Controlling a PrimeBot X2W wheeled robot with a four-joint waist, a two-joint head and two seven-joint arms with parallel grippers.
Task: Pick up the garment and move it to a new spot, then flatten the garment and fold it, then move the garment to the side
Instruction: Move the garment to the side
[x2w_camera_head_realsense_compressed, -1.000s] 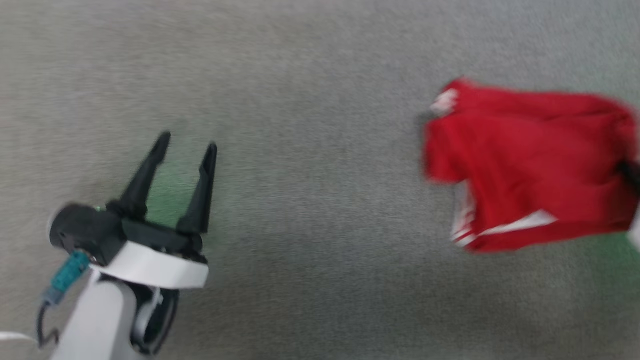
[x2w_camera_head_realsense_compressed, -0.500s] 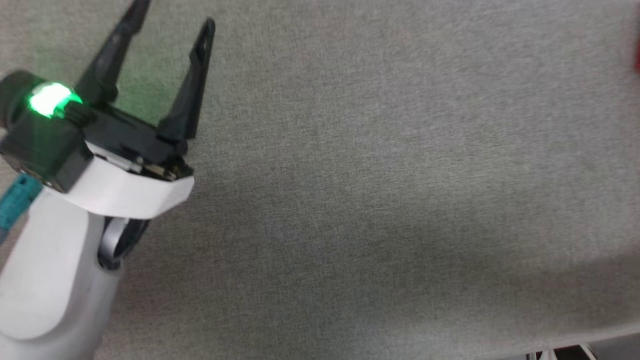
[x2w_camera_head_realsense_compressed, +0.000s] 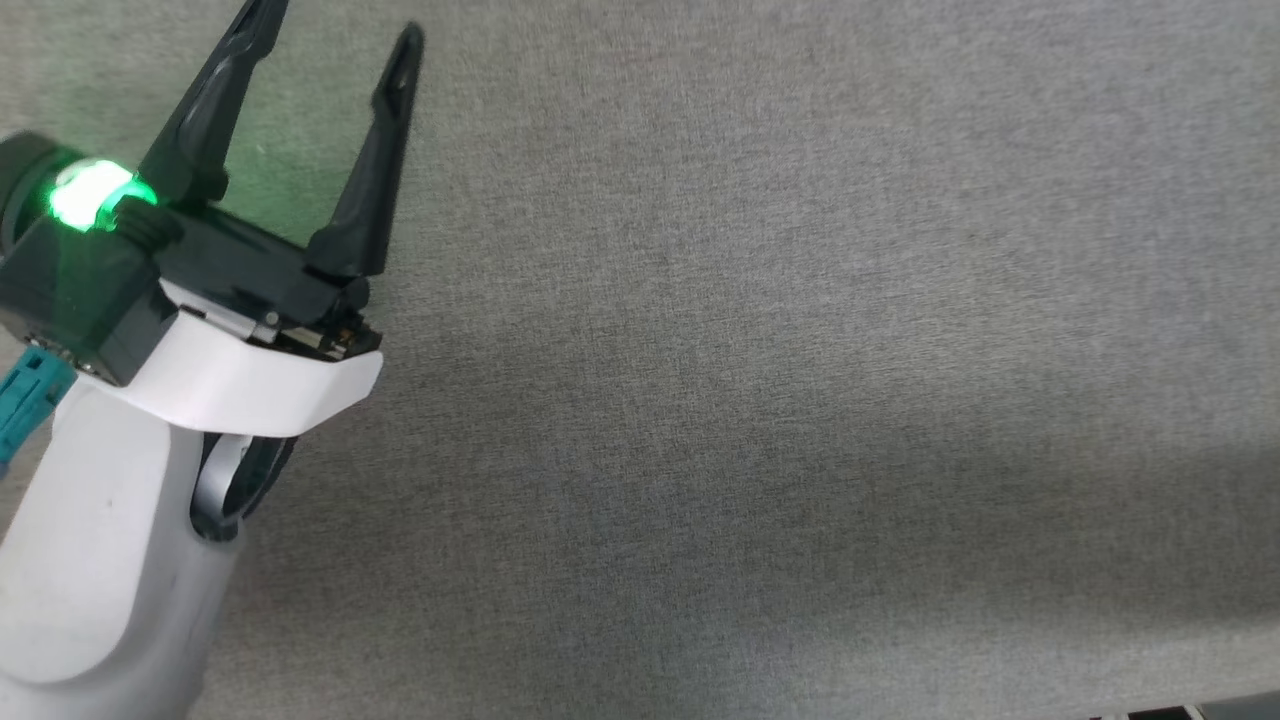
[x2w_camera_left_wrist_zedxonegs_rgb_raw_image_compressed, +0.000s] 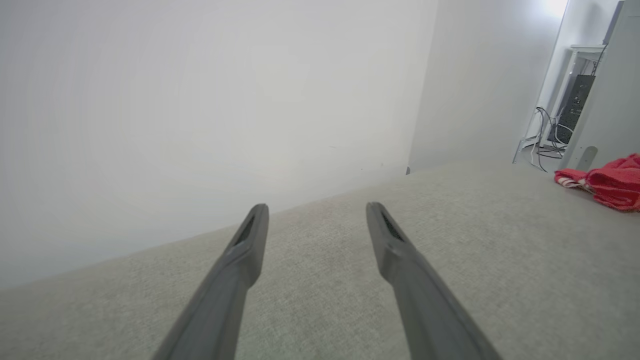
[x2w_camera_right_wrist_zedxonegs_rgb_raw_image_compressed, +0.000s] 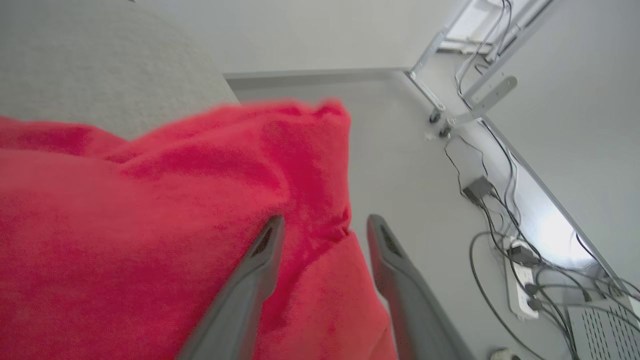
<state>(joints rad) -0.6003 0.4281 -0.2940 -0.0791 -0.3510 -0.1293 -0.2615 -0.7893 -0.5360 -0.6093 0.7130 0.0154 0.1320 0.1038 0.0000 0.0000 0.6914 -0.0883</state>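
Note:
The garment (x2w_camera_right_wrist_zedxonegs_rgb_raw_image_compressed: 150, 225) is a crumpled red cloth spread over the edge of the grey fabric surface (x2w_camera_right_wrist_zedxonegs_rgb_raw_image_compressed: 100, 65), close under my right gripper (x2w_camera_right_wrist_zedxonegs_rgb_raw_image_compressed: 326, 222). That gripper's fingers stand apart, with a fold of the red cloth lying in the gap between them, not pinched. In the left wrist view the garment (x2w_camera_left_wrist_zedxonegs_rgb_raw_image_compressed: 610, 182) lies as a red heap with striped trim at the far right of the surface. My left gripper (x2w_camera_head_realsense_compressed: 335, 30) hovers open and holds nothing at the upper left of the head view, and in its own wrist view the left gripper (x2w_camera_left_wrist_zedxonegs_rgb_raw_image_compressed: 316, 210) points at the white wall.
The grey fabric surface (x2w_camera_head_realsense_compressed: 750, 350) stretches wide to the right of the left arm. A white wall (x2w_camera_left_wrist_zedxonegs_rgb_raw_image_compressed: 200, 100) borders it. Past the edge by the garment the floor holds cables and a power strip (x2w_camera_right_wrist_zedxonegs_rgb_raw_image_compressed: 520, 280), a metal frame leg (x2w_camera_right_wrist_zedxonegs_rgb_raw_image_compressed: 480, 100) and a dark computer case (x2w_camera_left_wrist_zedxonegs_rgb_raw_image_compressed: 572, 107).
The head view has swung away, so the garment that was at its right edge has left the picture. The left gripper now looks nearer and higher, still open.

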